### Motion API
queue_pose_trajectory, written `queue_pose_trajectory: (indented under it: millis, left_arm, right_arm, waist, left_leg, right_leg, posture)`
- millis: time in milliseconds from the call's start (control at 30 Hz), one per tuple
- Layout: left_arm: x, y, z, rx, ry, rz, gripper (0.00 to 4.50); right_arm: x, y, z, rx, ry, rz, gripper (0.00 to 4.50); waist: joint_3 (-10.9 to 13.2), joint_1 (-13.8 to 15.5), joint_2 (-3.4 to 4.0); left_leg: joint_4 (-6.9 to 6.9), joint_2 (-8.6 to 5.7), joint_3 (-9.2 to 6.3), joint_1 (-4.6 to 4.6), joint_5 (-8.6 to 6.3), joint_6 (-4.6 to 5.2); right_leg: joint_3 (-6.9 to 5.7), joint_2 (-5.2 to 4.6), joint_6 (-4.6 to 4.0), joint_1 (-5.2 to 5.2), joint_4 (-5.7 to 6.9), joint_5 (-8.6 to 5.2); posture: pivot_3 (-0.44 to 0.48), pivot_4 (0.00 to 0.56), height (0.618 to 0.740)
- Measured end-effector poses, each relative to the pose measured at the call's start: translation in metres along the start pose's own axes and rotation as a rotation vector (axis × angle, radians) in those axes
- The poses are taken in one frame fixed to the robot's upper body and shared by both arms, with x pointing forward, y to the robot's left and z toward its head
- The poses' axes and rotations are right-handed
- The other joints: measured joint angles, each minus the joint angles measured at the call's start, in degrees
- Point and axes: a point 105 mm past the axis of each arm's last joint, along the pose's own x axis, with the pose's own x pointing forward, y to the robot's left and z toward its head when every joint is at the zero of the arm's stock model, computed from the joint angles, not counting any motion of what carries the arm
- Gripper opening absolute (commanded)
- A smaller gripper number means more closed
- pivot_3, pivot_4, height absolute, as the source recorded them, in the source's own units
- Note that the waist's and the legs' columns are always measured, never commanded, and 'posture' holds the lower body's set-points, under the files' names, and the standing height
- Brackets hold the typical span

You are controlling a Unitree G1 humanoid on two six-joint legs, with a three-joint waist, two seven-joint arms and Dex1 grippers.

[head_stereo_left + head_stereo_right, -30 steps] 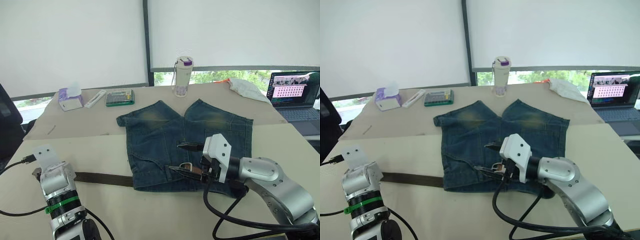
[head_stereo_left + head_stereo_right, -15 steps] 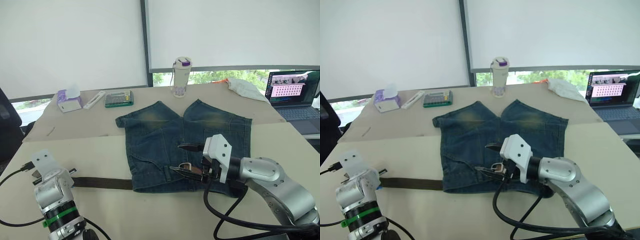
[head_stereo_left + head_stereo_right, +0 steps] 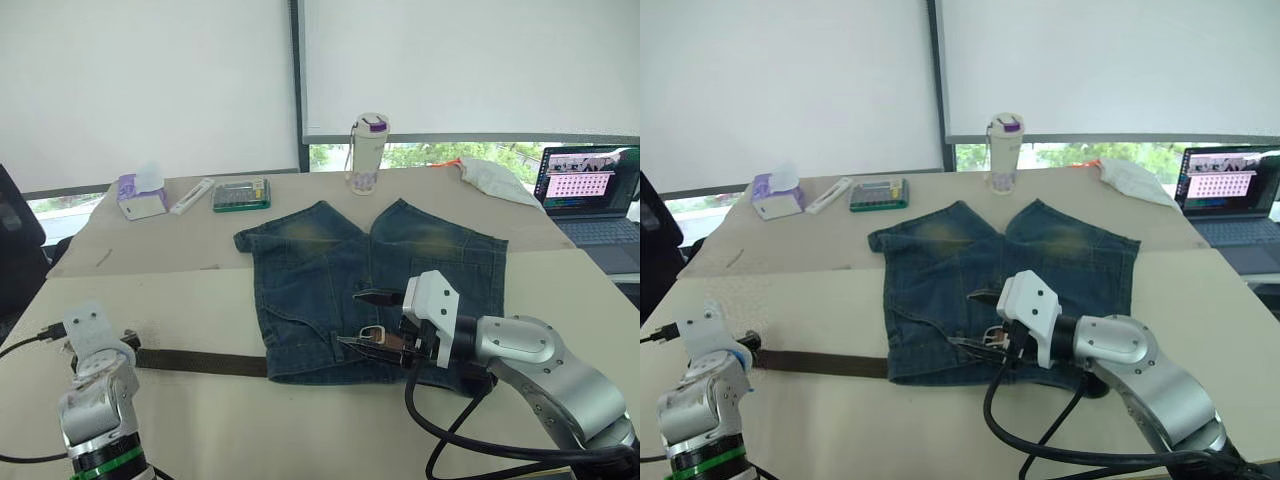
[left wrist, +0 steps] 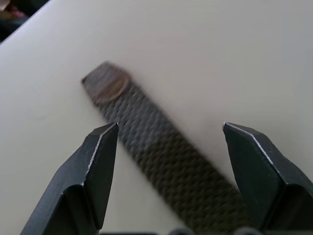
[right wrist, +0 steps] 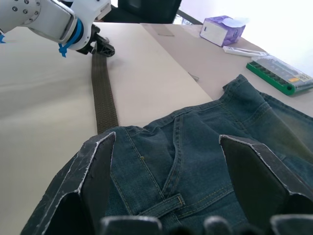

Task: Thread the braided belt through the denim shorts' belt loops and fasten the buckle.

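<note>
1. The shorts lie flat in the middle of the worktop, legs toward the far edge and waistband toward the near edge.
2. The belt lies along the near part of the worktop; it runs from beside the left gripper to the shorts' left side and passes in at the waistband.
3. Its free end, with a rounded brown tip, rests on bare worktop toward the left edge, between the left jaws as the left wrist view shows.
4. The left jaws are wide apart, one on each side of the strap and not touching it.
5. The buckle sits on the waistband near the middle of the shorts.
6. The right gripper hovers over the waistband with wide jaws; the lower finger tip is just beside the buckle, the upper one over the denim further in. I cannot tell whether a finger touches the buckle.
7. In the right wrist view one belt loop lies on the denim between the right jaws.
8. Along the far edge stand a bottle, a green case, a white flat object and a tissue box toward the left.
9. A white cloth lies at the far right, and a laptop with a lit screen is at the right edge.
</note>
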Motion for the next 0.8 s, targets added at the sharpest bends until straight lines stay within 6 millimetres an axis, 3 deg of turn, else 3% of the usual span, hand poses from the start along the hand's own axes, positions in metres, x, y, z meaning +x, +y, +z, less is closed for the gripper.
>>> queue_pose_trajectory:
  millis: [233, 600, 800]
  left_arm:
    - [0.012, 0.003, -0.007, -0.103, 0.067, 0.033, 3.59]
    - [0.023, -0.035, -0.008, -0.063, 0.072, -0.140, 3.59]
    - [0.025, -0.064, -0.004, -0.009, 0.042, -0.221, 1.78]
  right_arm:
    - [0.000, 0.000, 0.001, -0.005, -0.002, 0.009, 3.76]
    - [-0.001, -0.001, 0.000, -0.008, 0.013, 0.004, 3.76]
    - [-0.002, -0.001, -0.001, -0.014, 0.024, -0.006, 3.76]
  waist:
    - [-0.12, 0.35, 0.22]
    - [-0.16, 3.14, 0.56]
    - [-0.14, 4.62, 0.53]
  left_leg:
    - [-0.01, 0.00, 0.02, 0.08, 0.00, 0.00]
    - [0.01, -0.31, -0.05, 0.08, -0.02, 0.07]
    - [0.01, -0.42, -0.08, 0.05, 0.03, 0.15]
  right_leg:
    - [0.02, -0.02, -0.01, 0.04, 0.02, 0.00]
    - [-0.10, -0.35, -0.01, 0.12, 0.06, -0.03]
    - [-0.20, -0.56, 0.01, 0.15, 0.06, -0.04]
  posture:
    - [0.000, 0.150, 0.740]
    - [0.000, 0.150, 0.740]
    - [0.000, 0.150, 0.740]
